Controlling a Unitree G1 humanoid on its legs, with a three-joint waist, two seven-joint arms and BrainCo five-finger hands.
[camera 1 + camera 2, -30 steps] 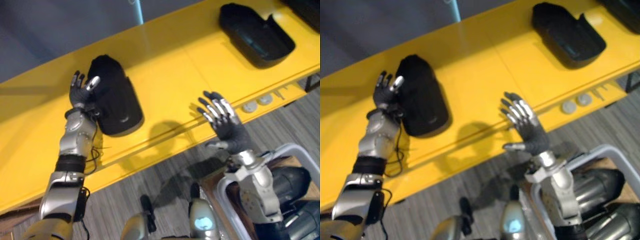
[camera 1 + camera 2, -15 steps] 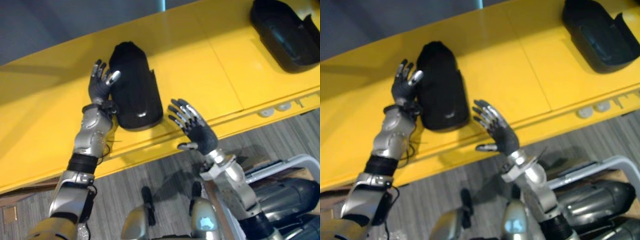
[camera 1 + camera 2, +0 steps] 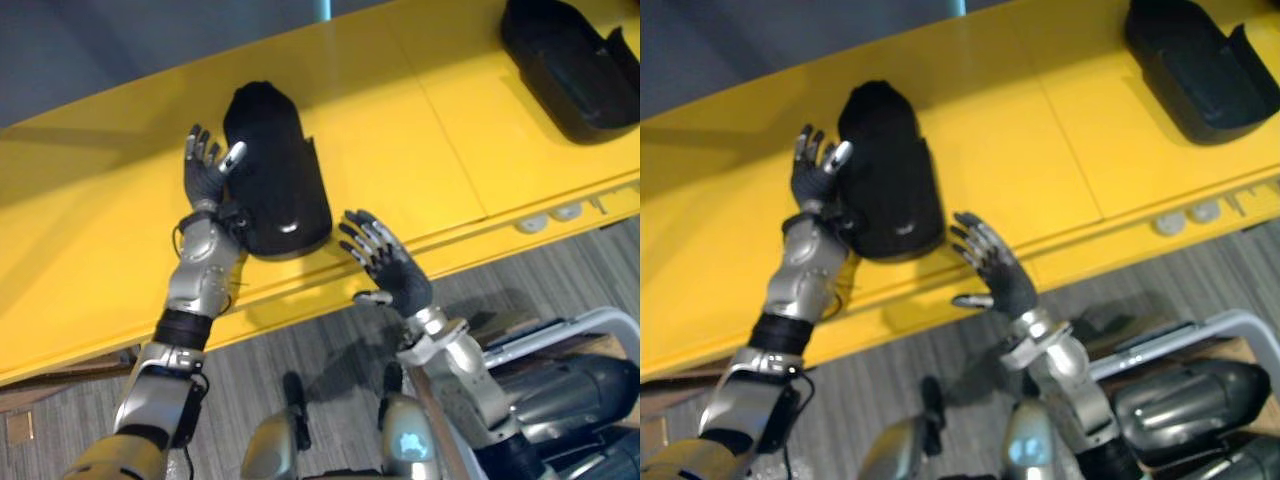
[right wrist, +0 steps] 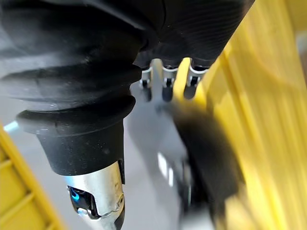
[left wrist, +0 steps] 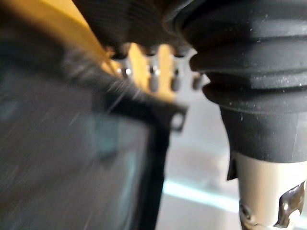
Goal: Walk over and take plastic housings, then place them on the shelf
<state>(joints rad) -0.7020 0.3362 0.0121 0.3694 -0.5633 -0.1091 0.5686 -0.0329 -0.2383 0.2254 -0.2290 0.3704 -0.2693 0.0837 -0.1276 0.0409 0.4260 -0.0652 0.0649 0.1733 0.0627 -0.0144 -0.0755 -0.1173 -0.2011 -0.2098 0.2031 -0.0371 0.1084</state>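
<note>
1. Black housing (image 3: 275, 180) lies on the yellow shelf (image 3: 400, 130).
2. Left hand (image 3: 205, 170), fingers straight, touches its left side; right hand (image 3: 390, 265), open, hovers near its right corner, apart.
3. Likely releasing: draw both hands straight away without nudging it.

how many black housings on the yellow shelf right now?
2. One housing lies beside the left hand; the other housing sits toward the yellow shelf's right end. More may lie out of view.
</note>
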